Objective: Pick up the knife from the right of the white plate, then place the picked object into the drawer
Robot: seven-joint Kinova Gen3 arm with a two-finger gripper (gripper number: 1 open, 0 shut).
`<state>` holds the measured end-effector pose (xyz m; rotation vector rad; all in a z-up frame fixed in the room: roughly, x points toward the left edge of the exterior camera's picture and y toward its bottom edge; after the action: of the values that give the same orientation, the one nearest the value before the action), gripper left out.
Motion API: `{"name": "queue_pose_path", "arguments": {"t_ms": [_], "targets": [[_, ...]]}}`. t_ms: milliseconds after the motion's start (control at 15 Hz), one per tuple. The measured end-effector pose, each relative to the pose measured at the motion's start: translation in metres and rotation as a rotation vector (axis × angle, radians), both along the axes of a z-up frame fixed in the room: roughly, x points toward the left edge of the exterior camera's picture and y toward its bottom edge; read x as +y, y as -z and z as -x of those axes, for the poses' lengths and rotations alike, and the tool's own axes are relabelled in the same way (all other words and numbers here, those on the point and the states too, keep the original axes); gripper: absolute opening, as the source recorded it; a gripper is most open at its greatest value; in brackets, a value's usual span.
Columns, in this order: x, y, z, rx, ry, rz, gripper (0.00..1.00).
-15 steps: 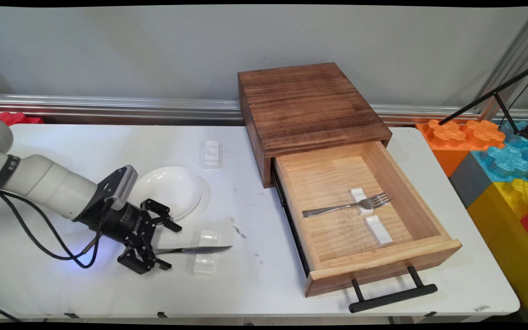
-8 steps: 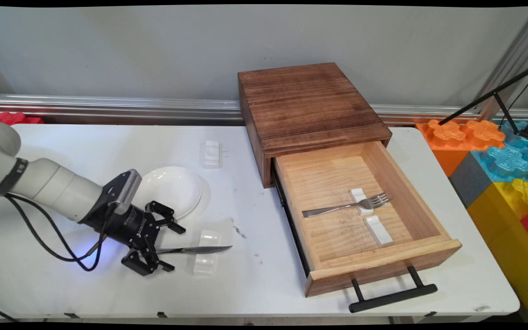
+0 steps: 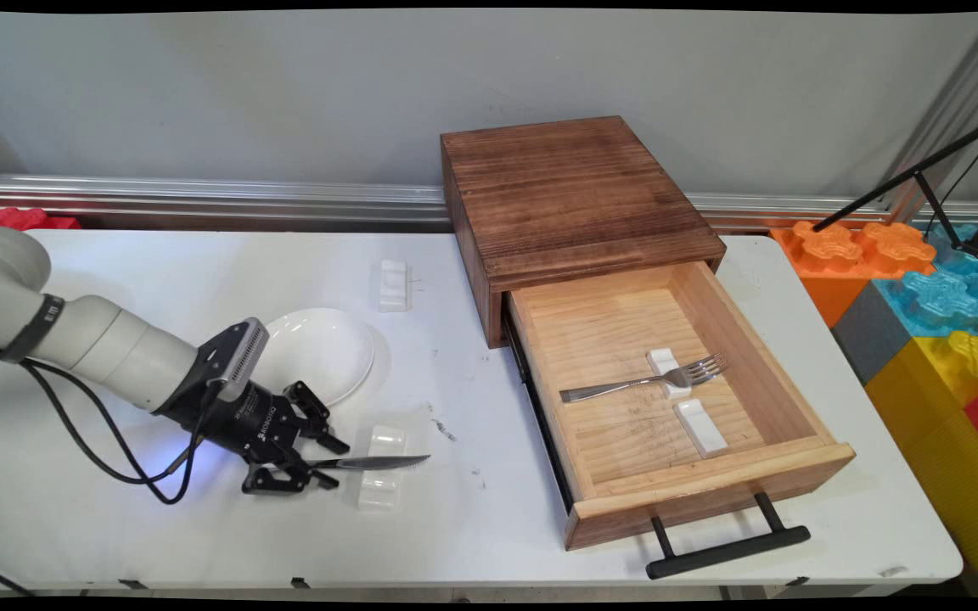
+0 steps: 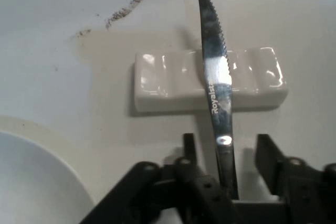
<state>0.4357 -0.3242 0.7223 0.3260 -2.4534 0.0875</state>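
**A:** Where's your end effector (image 3: 319, 467) sitting?

**B:** You've got it low over the near left of the white surface (image 3: 200, 271), fingers (image 4: 265, 153) apart on either side of the knife (image 4: 216, 85) handle; you can see a gap on the right finger's side, so nothing is clamped.

**A:** And the knife itself?

**B:** Your knife lies across a small white ceramic rest (image 4: 157, 82), serrated blade pointing right toward the drawer (image 3: 625, 314).

**A:** What else is around you?

**B:** A white plate (image 3: 328, 348) just beyond the end effector, a second rest (image 3: 393, 284) farther back. To your right, the wooden box (image 3: 565, 191) has its drawer pulled out, with a fork (image 3: 642, 380) propped on one rest (image 3: 666, 360) and another rest (image 3: 701, 426) lying beside it
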Motion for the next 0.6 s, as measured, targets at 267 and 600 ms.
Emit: {"name": "queue_pose_path", "arguments": {"t_ms": [267,600], "targets": [[-0.0018,-0.0001,-0.0006,-0.006,0.001,0.000,0.00],[-0.0024,-0.0052,-0.0016,-0.009,0.001,-0.006,0.00]]}}
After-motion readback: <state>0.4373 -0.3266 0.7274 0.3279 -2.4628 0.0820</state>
